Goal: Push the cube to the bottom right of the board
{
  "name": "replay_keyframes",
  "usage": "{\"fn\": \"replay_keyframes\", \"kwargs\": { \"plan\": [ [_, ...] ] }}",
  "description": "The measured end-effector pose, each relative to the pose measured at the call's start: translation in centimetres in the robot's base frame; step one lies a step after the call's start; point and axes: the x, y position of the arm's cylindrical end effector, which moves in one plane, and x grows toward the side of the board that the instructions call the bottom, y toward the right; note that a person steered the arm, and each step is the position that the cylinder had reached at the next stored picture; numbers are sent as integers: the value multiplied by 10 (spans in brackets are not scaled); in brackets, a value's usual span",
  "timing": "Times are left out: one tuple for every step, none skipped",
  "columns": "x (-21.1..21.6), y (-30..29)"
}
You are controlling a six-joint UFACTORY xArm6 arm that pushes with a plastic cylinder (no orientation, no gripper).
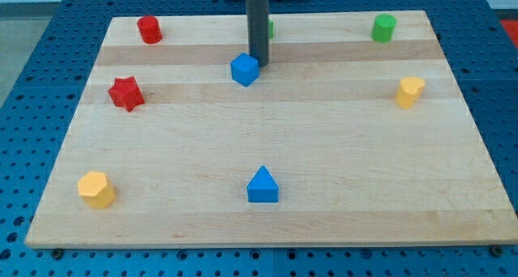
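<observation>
my tip (260,66) touches the blue cube (244,70) at its far right. it grips nothing. smooth wooden board (324,147), nothing contained.

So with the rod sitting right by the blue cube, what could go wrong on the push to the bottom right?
1. My tip sits at the blue cube's upper right, so pushing from here would likely drive it toward the view's bottom left, not the bottom right.
2. An off-centre contact may spin the cube and let it slip off the tip.
3. A path straying downward could clip the blue triangular block; one straying right could clip the yellow block.
</observation>
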Motion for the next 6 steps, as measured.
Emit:
{"fn": "replay_keyframes", "kwargs": {
  "plan": [
    [0,-34],
    [0,-66],
    [14,-87],
    [24,-86],
    [24,-68],
    [24,-43]
  ]
}}
